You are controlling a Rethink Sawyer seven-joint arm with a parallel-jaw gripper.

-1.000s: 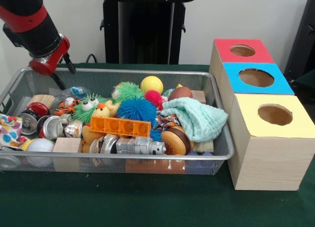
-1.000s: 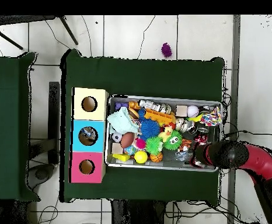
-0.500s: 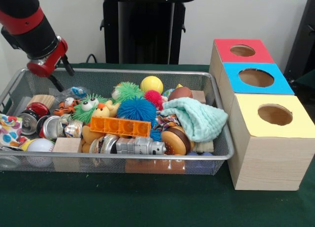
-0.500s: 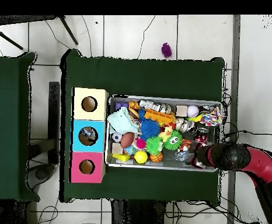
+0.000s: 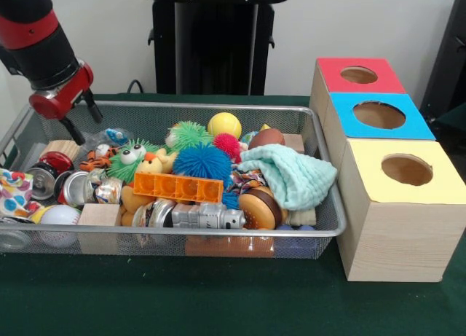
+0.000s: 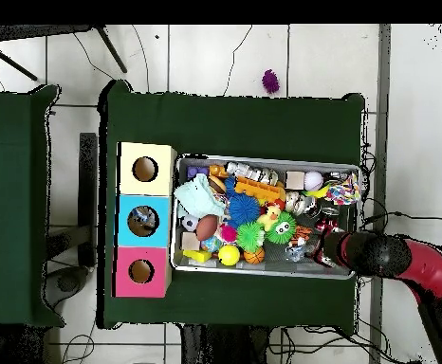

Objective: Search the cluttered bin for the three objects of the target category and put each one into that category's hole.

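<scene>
No lettering, brand or number could be read on anything in the wire bin (image 5: 320, 230) or on the three wooden boxes (image 5: 399, 205) (their tops were plain red, blue and yellow), in either view.

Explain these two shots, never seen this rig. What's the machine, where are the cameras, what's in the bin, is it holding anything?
It is a red and black robot arm ending in a pincer, which is open and holds nothing. One picture looks across the table with the arm reaching in from the left; the other looks straight down from above, where the arm enters from the right.

On the green table sits a wire mesh bin full of clutter: a yellow ball, a blue spiky ball, an orange block, a mint cloth, cans and toys.

Beside it stand three wooden boxes, each with a hole on top: red, blue and yellow.
</scene>
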